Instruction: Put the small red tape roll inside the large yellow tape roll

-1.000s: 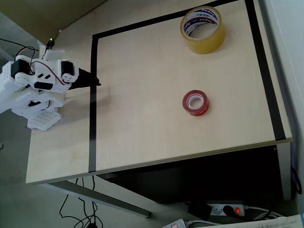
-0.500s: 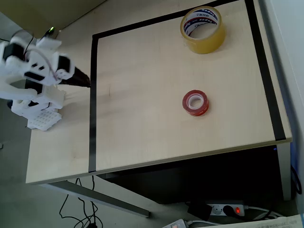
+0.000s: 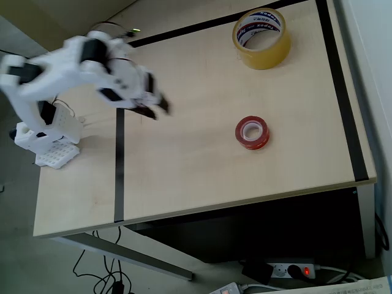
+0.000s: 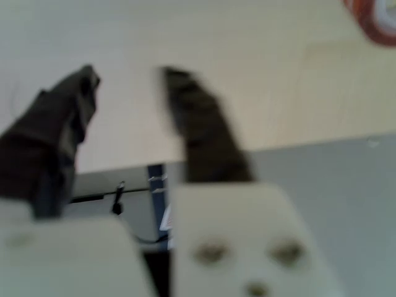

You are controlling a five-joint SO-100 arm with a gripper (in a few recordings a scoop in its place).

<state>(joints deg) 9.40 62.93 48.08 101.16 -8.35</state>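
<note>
light: dim, uneven daylight | overhead: arm (image 3: 79, 67) motion-blurred | wrist: all soft, out of focus

In the overhead view the white arm (image 3: 73, 67) is smeared by motion, and the dark gripper (image 3: 156, 109) at its end is too blurred there to tell how its jaws stand. The wrist view is soft all over: the two dark fingers (image 4: 198, 124) have fuzzy edges, and the small red tape roll (image 4: 377, 21) is cut off by the top right corner, leaving an arc of red and white
</note>
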